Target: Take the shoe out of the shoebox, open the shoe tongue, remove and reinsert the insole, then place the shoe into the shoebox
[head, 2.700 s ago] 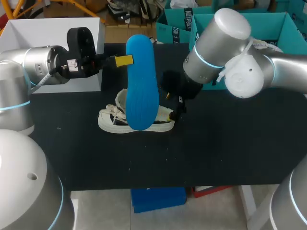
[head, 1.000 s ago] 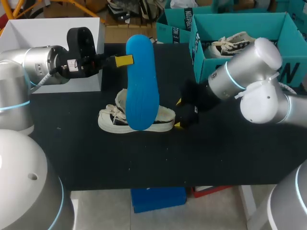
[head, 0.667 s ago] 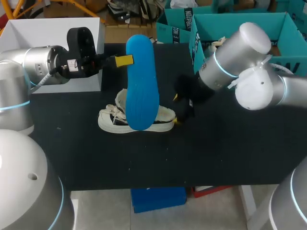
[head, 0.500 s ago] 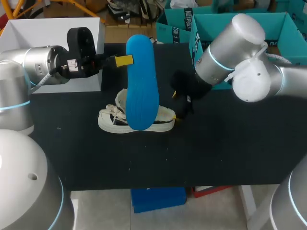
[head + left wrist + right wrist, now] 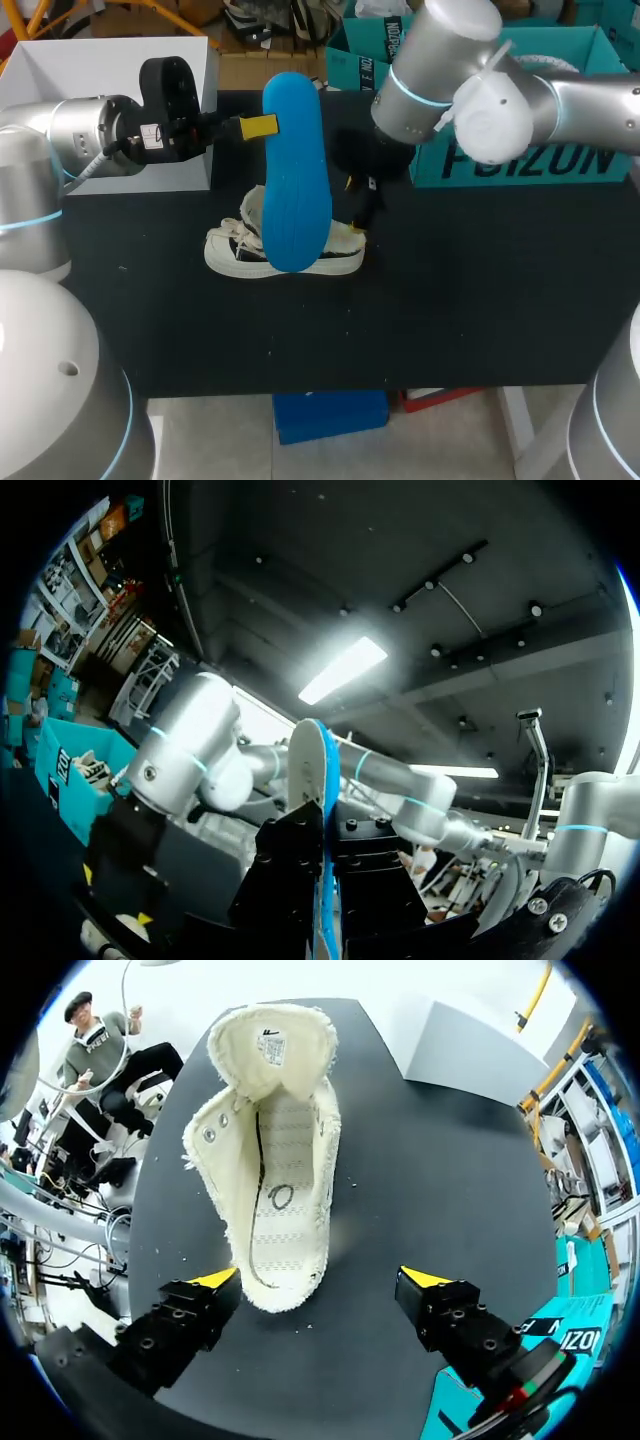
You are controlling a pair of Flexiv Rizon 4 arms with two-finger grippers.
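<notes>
Locate the blue insole (image 5: 296, 170) upright, raised over the cream shoe (image 5: 285, 257). Your shoe lies with its tongue folded back, interior exposed. The teal shoebox (image 5: 530, 165) stands apart, to its right.

I have silver-grey tubular arms with glowing cyan joint rings: left arm (image 5: 75, 135) upper left, right arm (image 5: 440, 60) upper right. My black, screw-studded right end effector (image 5: 320, 1280) has yellow tips.

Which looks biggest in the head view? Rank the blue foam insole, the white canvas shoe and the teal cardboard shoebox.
Largest: the teal cardboard shoebox, though the right arm hides part.
Next, unranked: the blue foam insole and the white canvas shoe. The insole, held up nearer the camera, covers the shoe's middle.
</notes>
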